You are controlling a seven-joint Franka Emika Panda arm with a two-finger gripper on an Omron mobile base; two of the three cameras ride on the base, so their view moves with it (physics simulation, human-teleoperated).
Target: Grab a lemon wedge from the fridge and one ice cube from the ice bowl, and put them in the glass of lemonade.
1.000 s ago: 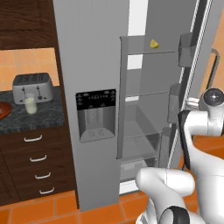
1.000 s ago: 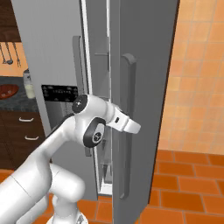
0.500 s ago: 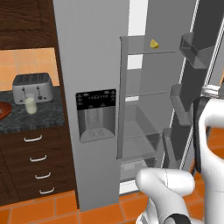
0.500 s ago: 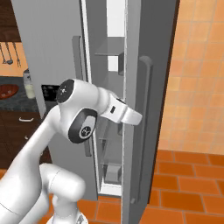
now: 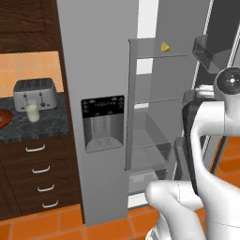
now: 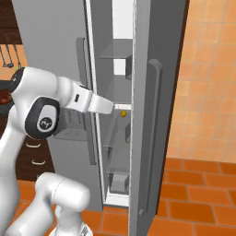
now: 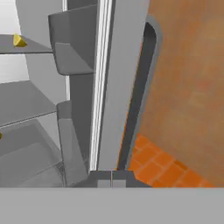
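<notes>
The fridge right door stands only partly open, so you are still at the door-opening step. The lemon wedge lies on an upper shelf inside, untouched. Your gripper is fully closed on nothing, its tips at the open door's edge. The glass of lemonade waits on the counter by the toaster. Next, judged: keep the jaws shut and push the door wider from its inner side

matt grey metal-look fridge, clear glassy shelves, dark speckled stone counter, glossy chrome toaster, dark wood drawers.
</notes>
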